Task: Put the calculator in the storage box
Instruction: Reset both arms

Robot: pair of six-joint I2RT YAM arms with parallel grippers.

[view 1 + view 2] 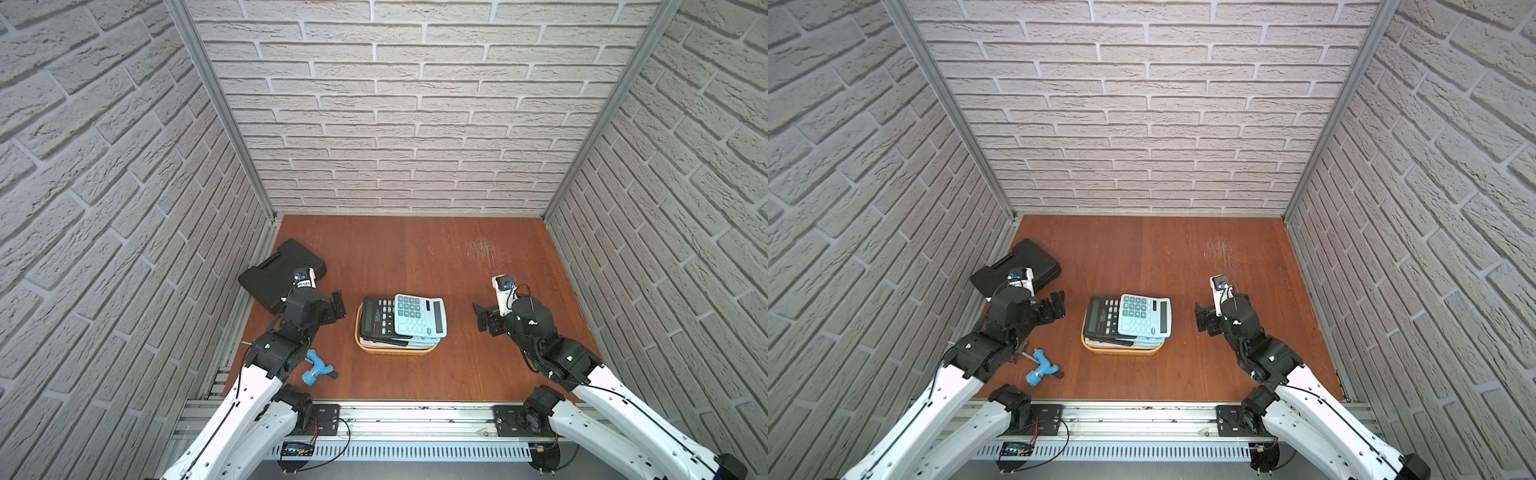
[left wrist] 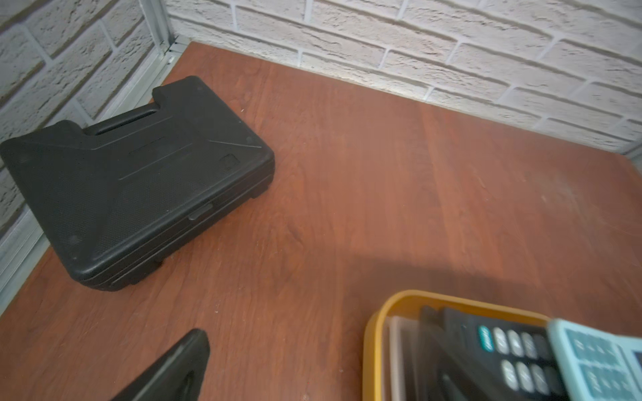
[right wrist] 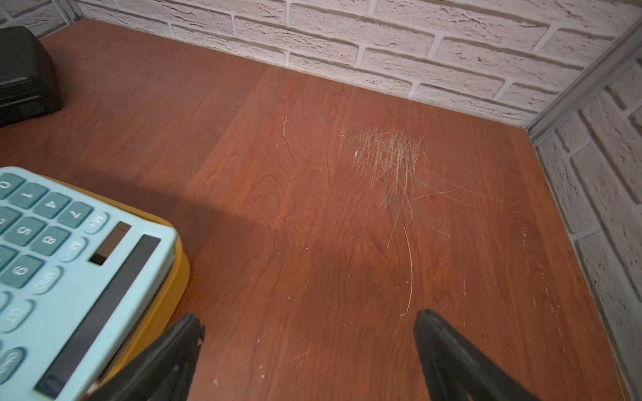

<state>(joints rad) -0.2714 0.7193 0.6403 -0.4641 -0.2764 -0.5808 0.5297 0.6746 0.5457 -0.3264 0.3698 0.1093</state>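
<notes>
The yellow storage box (image 1: 395, 352) (image 1: 1121, 352) sits mid-table, filled with a stack of calculators. On top lie a black calculator (image 1: 378, 318) (image 1: 1102, 316) and a light blue calculator (image 1: 419, 316) (image 1: 1144, 315), the blue one overlapping the black one and overhanging the box's right rim. My left gripper (image 1: 338, 305) (image 1: 1057, 305) hovers open to the left of the box, holding nothing. My right gripper (image 1: 480, 318) (image 1: 1200, 318) hovers open to the box's right, also holding nothing. The right wrist view shows its spread fingers (image 3: 437, 347) over bare wood beside the blue calculator (image 3: 69, 277).
A flat black plastic case (image 1: 278, 274) (image 2: 139, 180) lies at the back left by the wall. A blue T-shaped tool (image 1: 316, 365) lies at the front left near my left arm. Brick-patterned walls close in three sides. A scratched patch (image 1: 482, 249) marks the wood at the back right.
</notes>
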